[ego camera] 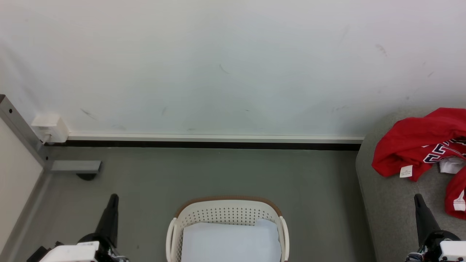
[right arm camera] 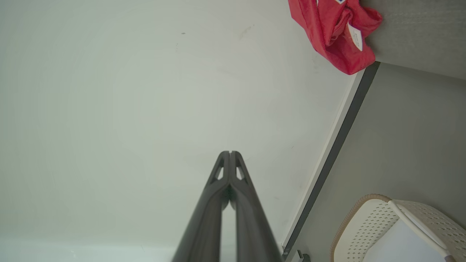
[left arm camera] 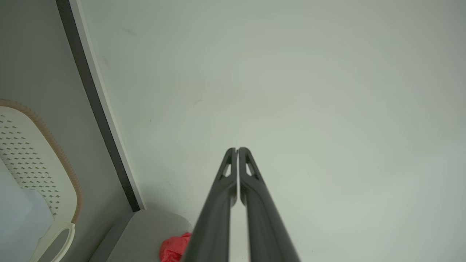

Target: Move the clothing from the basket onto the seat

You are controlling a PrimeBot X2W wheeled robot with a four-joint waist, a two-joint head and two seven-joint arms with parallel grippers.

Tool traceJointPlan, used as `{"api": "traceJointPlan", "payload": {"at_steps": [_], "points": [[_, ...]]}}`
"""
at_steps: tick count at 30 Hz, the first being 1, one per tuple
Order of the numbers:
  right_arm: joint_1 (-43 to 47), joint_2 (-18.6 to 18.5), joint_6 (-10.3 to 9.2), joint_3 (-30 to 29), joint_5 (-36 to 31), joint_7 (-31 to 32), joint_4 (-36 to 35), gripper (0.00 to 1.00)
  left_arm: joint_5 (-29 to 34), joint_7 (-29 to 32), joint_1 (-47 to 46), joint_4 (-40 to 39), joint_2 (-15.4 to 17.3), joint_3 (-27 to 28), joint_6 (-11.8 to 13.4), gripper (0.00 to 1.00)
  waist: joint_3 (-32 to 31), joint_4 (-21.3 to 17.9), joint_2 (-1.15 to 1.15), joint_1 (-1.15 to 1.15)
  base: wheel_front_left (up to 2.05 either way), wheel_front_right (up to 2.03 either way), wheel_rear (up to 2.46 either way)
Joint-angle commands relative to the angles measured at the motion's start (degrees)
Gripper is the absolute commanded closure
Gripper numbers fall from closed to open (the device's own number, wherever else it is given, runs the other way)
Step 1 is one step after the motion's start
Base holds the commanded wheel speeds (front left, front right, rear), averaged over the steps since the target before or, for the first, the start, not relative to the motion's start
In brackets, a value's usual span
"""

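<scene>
The red clothing (ego camera: 418, 145) lies in a heap on the grey seat (ego camera: 386, 203) at the right, its lettering and white tag showing; it also shows as the clothing (right arm camera: 333, 32) in the right wrist view and a bit of clothing (left arm camera: 173, 247) in the left wrist view. The white basket (ego camera: 227, 214) with a brown rim stands on the floor at bottom centre and holds a pale flat pad (ego camera: 229, 242). My left gripper (ego camera: 113, 198) is shut and empty, left of the basket. Over the seat's front part my right gripper (ego camera: 418, 198) is shut and empty, below the clothing.
A white wall (ego camera: 233, 65) with a dark baseboard (ego camera: 218, 145) runs behind the grey floor (ego camera: 218, 174). A grey metal post with a foot (ego camera: 74, 166) and a white wall box (ego camera: 51, 128) stand at the left.
</scene>
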Motion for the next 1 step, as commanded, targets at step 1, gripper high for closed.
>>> {"api": "traceJointPlan", "payload": {"at_steps": [1], "points": [[-0.71, 0.13, -0.12, -0.27, -0.47, 0.18, -0.26, 1.00, -0.80, 0.20, -0.40, -0.21, 0.38, 0.12, -0.27, 1.00, 0.00, 0.00, 0.00, 0.00, 0.00, 0.00, 0.00]]}}
